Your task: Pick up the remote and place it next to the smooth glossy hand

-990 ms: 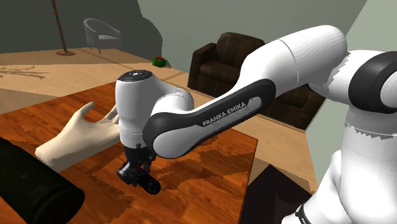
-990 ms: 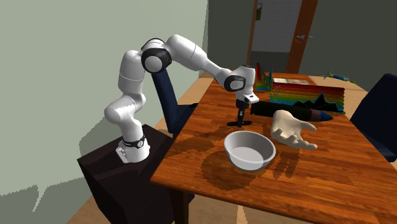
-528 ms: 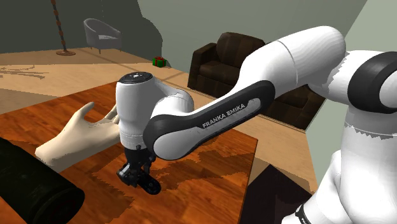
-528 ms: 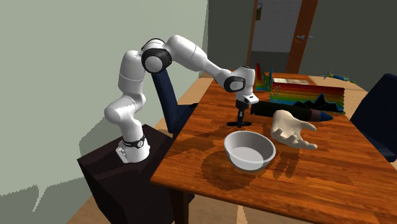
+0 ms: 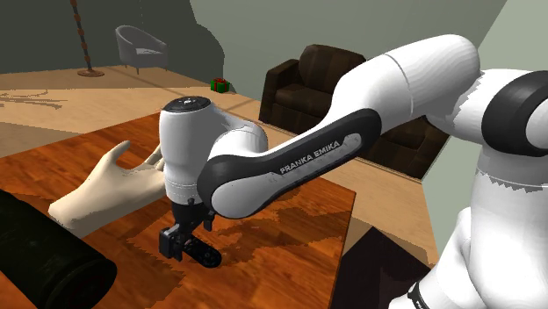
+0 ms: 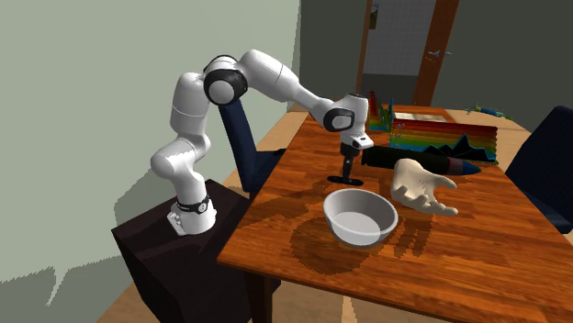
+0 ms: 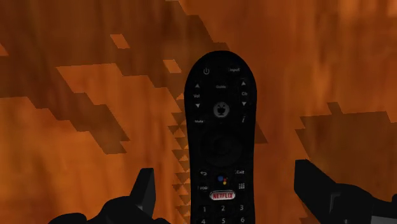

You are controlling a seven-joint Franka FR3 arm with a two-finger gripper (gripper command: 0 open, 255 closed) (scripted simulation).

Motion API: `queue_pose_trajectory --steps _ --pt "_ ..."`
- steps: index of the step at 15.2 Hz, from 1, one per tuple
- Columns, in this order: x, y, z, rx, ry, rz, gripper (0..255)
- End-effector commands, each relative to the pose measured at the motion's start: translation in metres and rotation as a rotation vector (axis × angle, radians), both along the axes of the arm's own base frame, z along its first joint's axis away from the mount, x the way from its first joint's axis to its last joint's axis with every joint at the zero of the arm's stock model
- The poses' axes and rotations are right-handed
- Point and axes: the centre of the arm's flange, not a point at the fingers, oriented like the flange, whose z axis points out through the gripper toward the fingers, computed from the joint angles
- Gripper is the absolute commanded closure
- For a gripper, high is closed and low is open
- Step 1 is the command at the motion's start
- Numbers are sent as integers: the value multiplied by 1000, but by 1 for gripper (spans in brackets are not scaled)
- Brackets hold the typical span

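Wooden table (image 7: 76,76) bears a remote (image 7: 221,127) marked NETFLIX beneath the wide-open, empty claw (image 7: 224,173).

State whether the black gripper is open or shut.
Open: the gripper has fingers apart either side of the long black remote on the wooden table, touching neither edge.

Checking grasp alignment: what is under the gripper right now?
A black remote lies flat on the wooden table under the gripper, between its spread fingers, untouched. The table patch beneath the remote is covered by it.
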Motion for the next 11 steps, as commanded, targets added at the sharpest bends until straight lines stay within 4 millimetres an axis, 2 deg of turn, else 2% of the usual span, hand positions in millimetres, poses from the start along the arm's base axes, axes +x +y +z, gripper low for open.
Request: queue_pose_trajectory --steps 1,3,11 --pt "0 0 21 0 0 0 0" --pt "0 0 45 0 0 0 0" --pt "0 0 45 0 0 0 0"
